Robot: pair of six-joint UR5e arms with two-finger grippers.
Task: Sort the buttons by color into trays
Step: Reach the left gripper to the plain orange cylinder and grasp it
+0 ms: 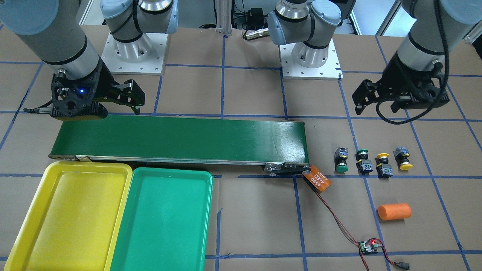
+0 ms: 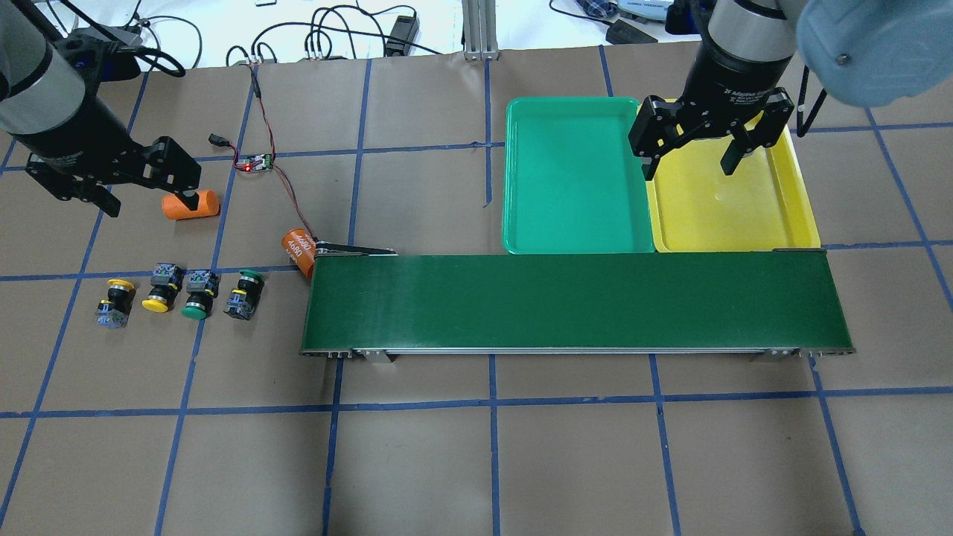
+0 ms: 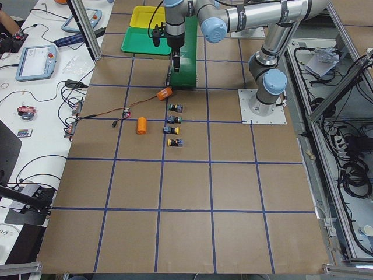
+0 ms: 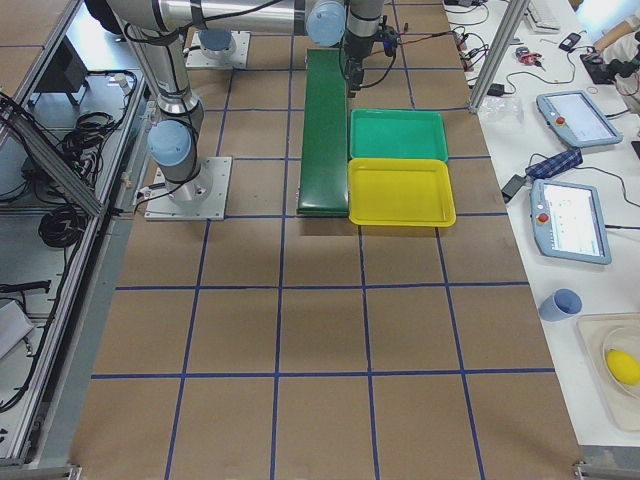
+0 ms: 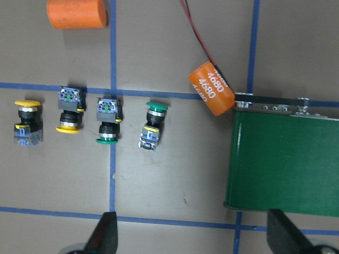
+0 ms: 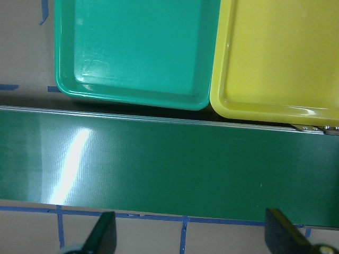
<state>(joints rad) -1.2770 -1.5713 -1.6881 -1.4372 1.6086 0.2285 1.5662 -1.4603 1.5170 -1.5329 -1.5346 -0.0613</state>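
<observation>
Overhead exterior: four buttons [image 2: 195,294], two trays [image 2: 577,179].

Belt [image 1: 180,137] mid-table. Right of it, row: first green button [image 1: 342,161], second green button [image 1: 363,161], first yellow button [image 1: 383,165], second yellow button [image 1: 403,158]. Near left: yellow tray [image 1: 67,218], green tray [image 1: 165,218], side by side, touching. Left gripper [image 1: 375,108] spread, beyond row.

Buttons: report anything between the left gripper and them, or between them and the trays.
Nothing visible lies between the left gripper and the buttons. Toward the trays, the conveyor belt and the 4680 cylinder at its end lie in the path.
</observation>
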